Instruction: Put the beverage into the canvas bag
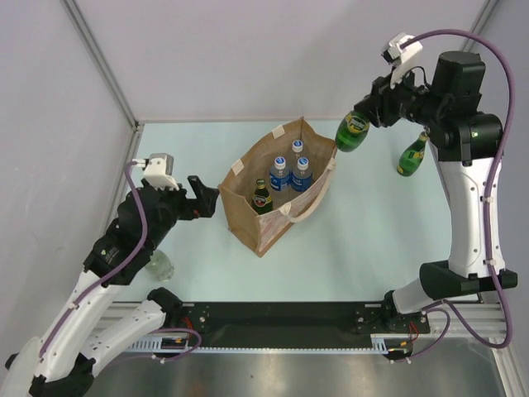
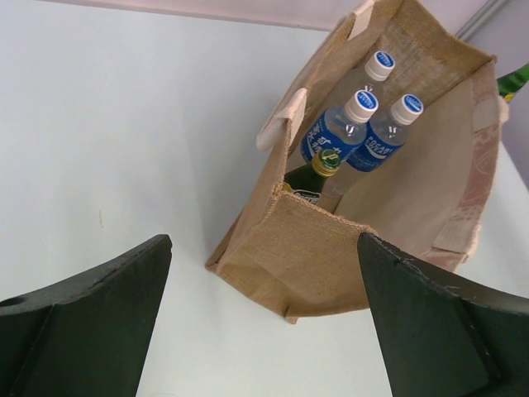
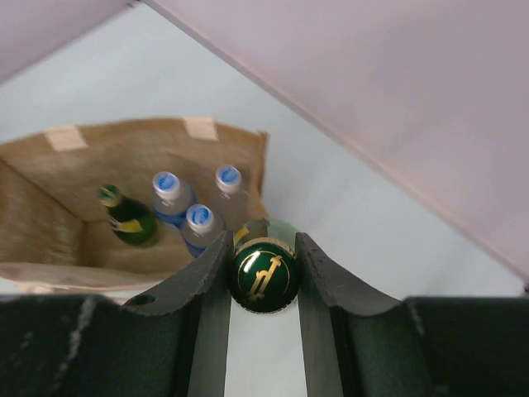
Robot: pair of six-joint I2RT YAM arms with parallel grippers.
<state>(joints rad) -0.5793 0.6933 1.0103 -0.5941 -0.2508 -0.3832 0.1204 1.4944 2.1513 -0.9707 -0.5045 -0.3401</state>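
Gripping capped neck of green bottle (image 1: 354, 132) between right fingers (image 3: 211, 277), tilted in air, upper right of top view, just beside canvas bag (image 1: 258, 230) rim, not inside. Holding nothing in left fingers (image 2: 91, 322), spread wide, just left of bag at mid-frame. Inside bag: three blue-capped bottles (image 1: 279, 175), one dark green bottle (image 1: 262, 197). On tabletop (image 1: 364, 240), far right: second green bottle (image 1: 411, 157).

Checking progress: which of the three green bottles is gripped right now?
The green bottle clamped at its cap in the right end effector, beside the bag. A second bottle stands inside it; a third bottle stands on the table.
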